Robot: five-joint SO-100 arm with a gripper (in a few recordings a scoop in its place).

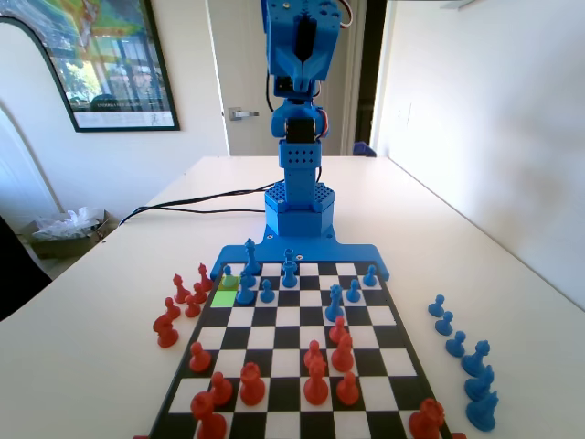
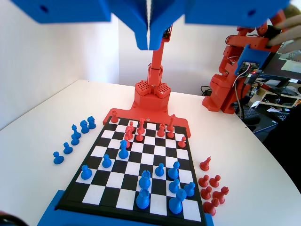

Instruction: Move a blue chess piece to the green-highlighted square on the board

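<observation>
High above the board (image 2: 94, 195), the gripper (image 2: 149, 40), cut off by the wrist view's top edge, hangs pressed together and empty, while the blue chess piece (image 1: 228, 277), tinted green, stands just behind the green-highlighted square (image 1: 224, 297).

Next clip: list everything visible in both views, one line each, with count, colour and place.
board: one, black-and-white, black edge, on the table.
green-highlighted square: one, lime, left side of the fixed view near the arm.
blue chess piece: one pawn, green-tinted, just beyond that square.
other blue pieces: several on the board, seven off it at right in the fixed view.
red pieces: many on the board, some off it at left.
table: one, white.
gripper: blue, raised, jaws together.
</observation>
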